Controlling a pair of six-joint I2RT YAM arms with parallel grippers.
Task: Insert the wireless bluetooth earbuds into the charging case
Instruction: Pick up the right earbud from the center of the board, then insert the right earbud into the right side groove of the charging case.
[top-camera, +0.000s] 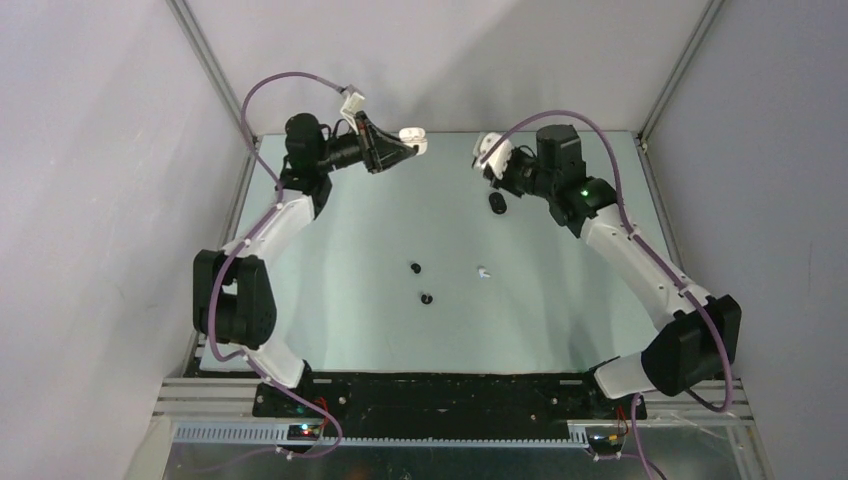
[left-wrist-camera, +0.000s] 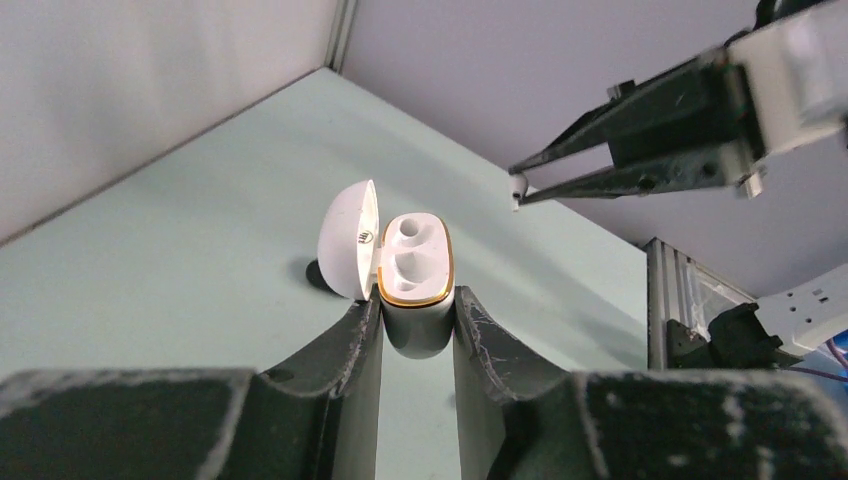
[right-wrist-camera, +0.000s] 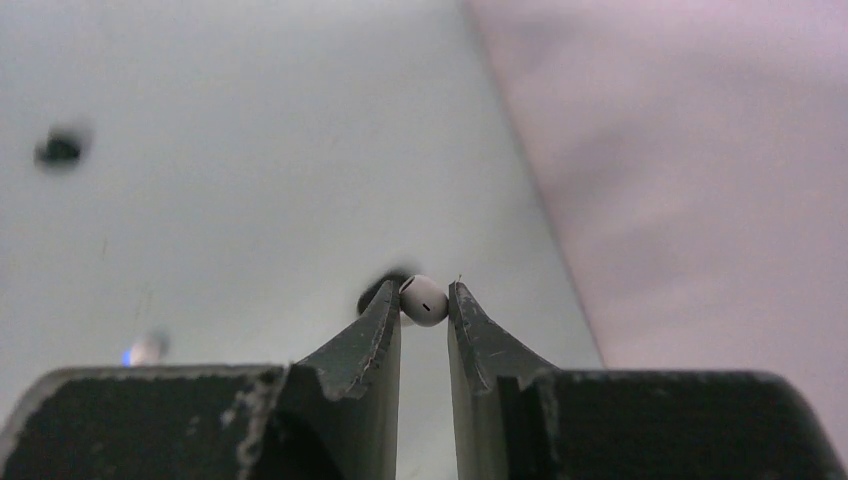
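My left gripper (top-camera: 402, 143) is shut on the base of an open white charging case (left-wrist-camera: 414, 262) and holds it above the table at the back. Its lid (left-wrist-camera: 350, 240) hangs open to the left, and the gold-rimmed sockets look empty. My right gripper (right-wrist-camera: 424, 298) is shut on a white earbud (right-wrist-camera: 425, 300). In the left wrist view this earbud (left-wrist-camera: 517, 187) sits up and to the right of the case, apart from it. A second white earbud (top-camera: 483, 271) and two black earbuds (top-camera: 415, 267) (top-camera: 426, 298) lie at mid-table.
A black pebble-shaped case (top-camera: 498, 203) lies on the table below my right gripper (top-camera: 480, 160). The grey back wall and the metal frame posts stand close behind both grippers.
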